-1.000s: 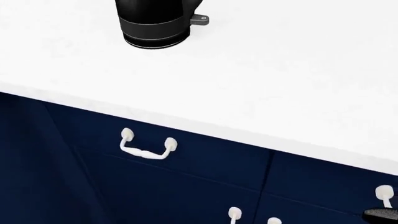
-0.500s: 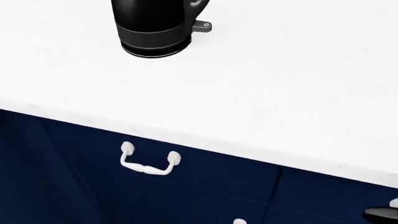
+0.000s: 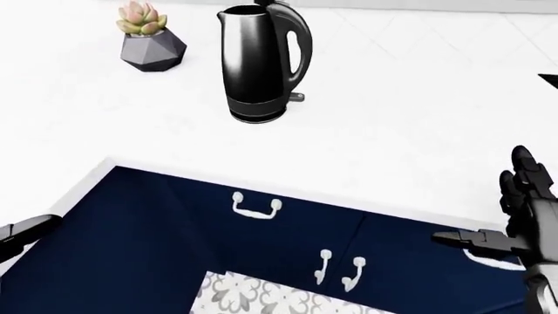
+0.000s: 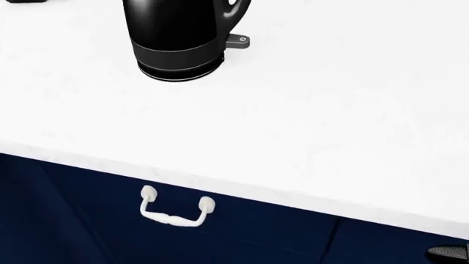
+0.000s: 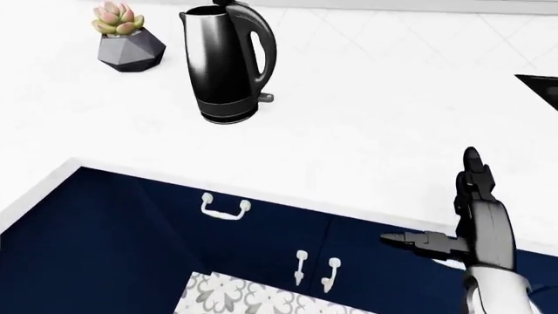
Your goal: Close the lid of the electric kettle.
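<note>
Kettle [image 3: 258, 64] upright on the white table [image 3: 392, 131], toward its far left part, lid at the top cut off by the frame. Potted succulent [image 3: 150, 40] stands left of it, apart. Nothing between you and the kettle. Navy drawers below, white handle [image 4: 176, 212].

Head view has shifted since a second ago: table edge and handle sit lower, kettle shows more.

Your right hand [image 5: 475, 219] hovers at the table's near edge, fingers spread, empty. Left hand [image 3: 21, 232]: only a sliver shows, cannot tell.
</note>
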You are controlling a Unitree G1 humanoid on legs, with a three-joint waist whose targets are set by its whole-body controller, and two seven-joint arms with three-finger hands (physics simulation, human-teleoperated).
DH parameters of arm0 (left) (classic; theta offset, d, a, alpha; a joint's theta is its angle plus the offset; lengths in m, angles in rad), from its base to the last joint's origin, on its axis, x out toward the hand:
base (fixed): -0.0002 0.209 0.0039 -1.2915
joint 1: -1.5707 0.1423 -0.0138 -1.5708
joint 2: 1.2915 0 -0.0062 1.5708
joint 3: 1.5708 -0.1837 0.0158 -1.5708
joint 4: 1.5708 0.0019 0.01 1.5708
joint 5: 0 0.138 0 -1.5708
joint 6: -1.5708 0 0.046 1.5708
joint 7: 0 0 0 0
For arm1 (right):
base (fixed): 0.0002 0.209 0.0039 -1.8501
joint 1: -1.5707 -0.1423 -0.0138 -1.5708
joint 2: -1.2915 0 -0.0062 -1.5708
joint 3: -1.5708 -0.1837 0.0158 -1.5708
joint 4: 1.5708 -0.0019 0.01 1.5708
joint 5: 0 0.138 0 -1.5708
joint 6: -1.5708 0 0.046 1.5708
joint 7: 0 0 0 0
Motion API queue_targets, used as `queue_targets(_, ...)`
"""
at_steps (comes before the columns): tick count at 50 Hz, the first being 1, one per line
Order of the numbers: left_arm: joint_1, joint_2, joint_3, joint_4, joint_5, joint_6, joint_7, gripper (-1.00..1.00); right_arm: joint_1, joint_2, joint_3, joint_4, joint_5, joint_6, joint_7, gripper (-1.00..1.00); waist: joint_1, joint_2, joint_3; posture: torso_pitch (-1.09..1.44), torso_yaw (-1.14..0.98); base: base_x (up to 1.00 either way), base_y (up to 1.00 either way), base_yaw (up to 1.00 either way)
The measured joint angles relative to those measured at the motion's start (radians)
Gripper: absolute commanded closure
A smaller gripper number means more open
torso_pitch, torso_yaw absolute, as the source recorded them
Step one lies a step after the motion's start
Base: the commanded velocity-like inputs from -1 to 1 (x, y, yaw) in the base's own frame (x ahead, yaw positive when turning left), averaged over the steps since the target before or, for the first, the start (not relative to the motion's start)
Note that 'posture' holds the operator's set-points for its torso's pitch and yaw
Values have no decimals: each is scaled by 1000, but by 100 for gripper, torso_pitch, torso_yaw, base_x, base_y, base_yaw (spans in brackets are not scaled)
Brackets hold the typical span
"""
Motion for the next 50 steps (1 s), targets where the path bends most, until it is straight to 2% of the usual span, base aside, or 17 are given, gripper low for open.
queue_targets(2,1,3,3,4,-1,5,-2,-100,4,2,0,5,-3,9,0,-100,0,3,-4,0,0,5,2,0)
queue_targets(3,0,5,8,5,2,1,-2,-100,2,2,0,-3,-4,10,0,-100,-1,11,2,0,0,0,0,0)
queue_targets(5,-2,11,19,-3,4,-5,1,-100,-4,-2,-2,-16,-1,1,-1,-100,-10,36,10,0,0,0,0,0)
queue_targets(7,-5,14,19,-12,4,-10,1,-100,-9,-2,-4,-21,3,-8,-3,-100,-20,69,5,0,0,0,0,0)
queue_targets(9,-3,12,21,-7,2,-9,1,-100,-8,5,-3,-18,7,-13,-6,-100,-21,55,12,0,0,0,0,0)
queue_targets(12,-1,10,21,6,4,-1,2,-100,-5,2,-8,-13,15,-7,-5,-100,-16,35,7,0,0,0,0,0)
queue_targets(17,-1,10,23,2,2,11,6,-100,-8,-1,-4,-17,26,-2,-4,-100,-5,24,2,0,0,0,0,0)
queue_targets(33,-4,10,14,6,6,-1,2,-100,-6,-1,10,-17,0,-16,2,-100,5,29,-6,0,0,0,1,0)
queue_targets(36,-4,6,1,12,10,-6,-1,-100,-4,-3,8,-11,-7,-15,0,-100,5,45,-12,0,0,0,9,0)
queue_targets(40,-5,9,7,0,9,-12,-2,-100,-1,0,0,-15,-18,-9,-4,-100,4,63,-6,0,0,0,9,0)
queue_targets(47,-2,11,19,12,14,0,9,-100,-4,6,22,-18,-14,-10,11,-100,15,30,-2,0,0,0,9,0)
queue_targets(50,-6,15,20,-3,10,0,8,-100,-5,-1,7,-11,-13,-14,9,-100,10,-5,-1,0,0,0,9,0)
